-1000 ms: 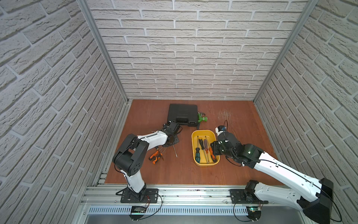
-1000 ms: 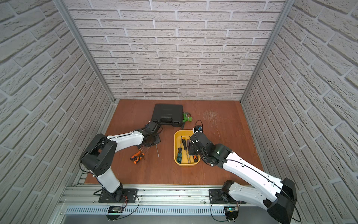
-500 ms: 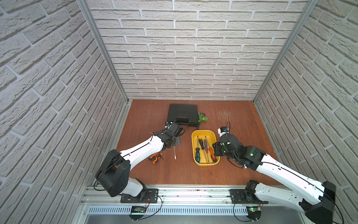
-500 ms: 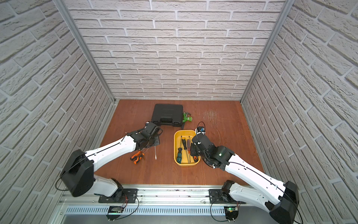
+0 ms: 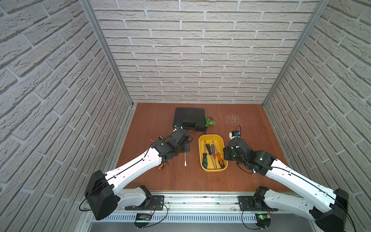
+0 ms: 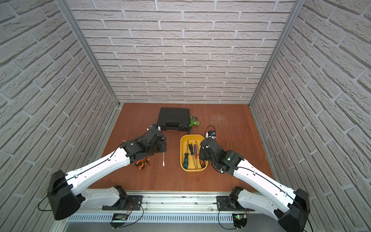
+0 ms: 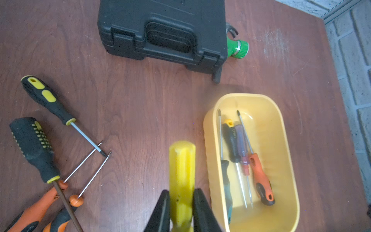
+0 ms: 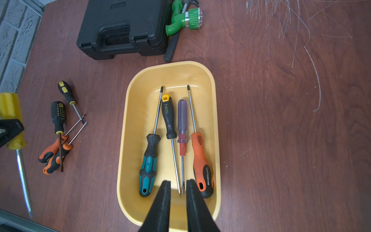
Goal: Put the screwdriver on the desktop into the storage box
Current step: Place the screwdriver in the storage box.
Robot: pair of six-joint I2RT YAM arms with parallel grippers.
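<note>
- Found left hand (image 7: 181, 191) clamped on the handle of a yellow screwdriver (image 7: 182, 160)
- Located that screwdriver outside the storage box (image 7: 261, 104), just beside the wall facing the left arm, above the desk (image 8: 281, 120)
- Cannot tell whether its tip touches the desk
- Found right hand (image 8: 178, 181) hanging above the box near the rim on the right arm's side, slightly parted, gripping nothing
- Counted four screwdrivers lying lengthwise inside the box: teal-black (image 8: 149, 160), black-yellow (image 8: 167, 118), purple-red (image 8: 182, 120), orange-black (image 8: 200, 160)
- Noted a crossed pile (image 7: 36, 148) of four loose screwdrivers on the desk, beyond the held one from the box
- Noted black tool case (image 7: 160, 30) and green hose nozzle (image 8: 184, 20) side by side at the back
</note>
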